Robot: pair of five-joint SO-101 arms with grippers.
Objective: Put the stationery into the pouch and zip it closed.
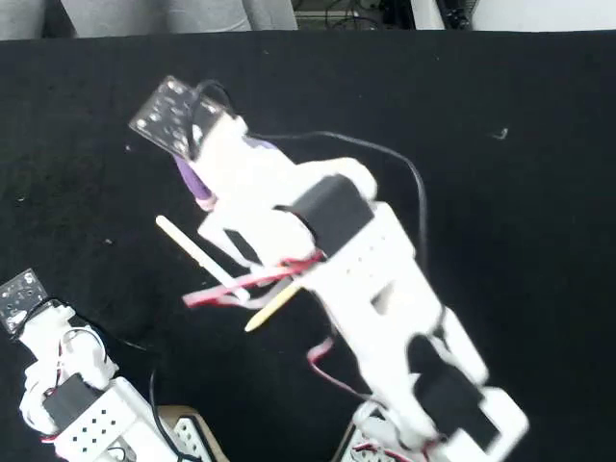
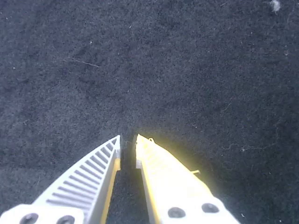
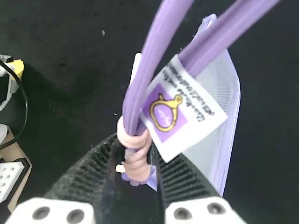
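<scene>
The pouch [image 3: 219,116] is translucent with purple edging and hangs down from its purple strap [image 3: 154,60]; a white and purple label [image 3: 180,112] is on the strap. My right gripper [image 3: 135,151] is shut on the strap where a pink loop [image 3: 134,140] wraps it. From above, the strap [image 1: 192,181] pokes out under the right arm [image 1: 337,250] at the table's left middle. A white stick [image 1: 197,252] and a yellow pencil [image 1: 274,306] lie on the cloth beside that arm. My left gripper [image 2: 127,140] is shut with nothing in it, just over bare black cloth near the front left corner.
The black cloth [image 1: 500,192] covers the whole table. The left arm [image 1: 58,366] sits at the front left corner, with a brown cardboard piece [image 1: 192,428] beside its base. Red wires [image 1: 241,284] trail from the right arm over the stationery.
</scene>
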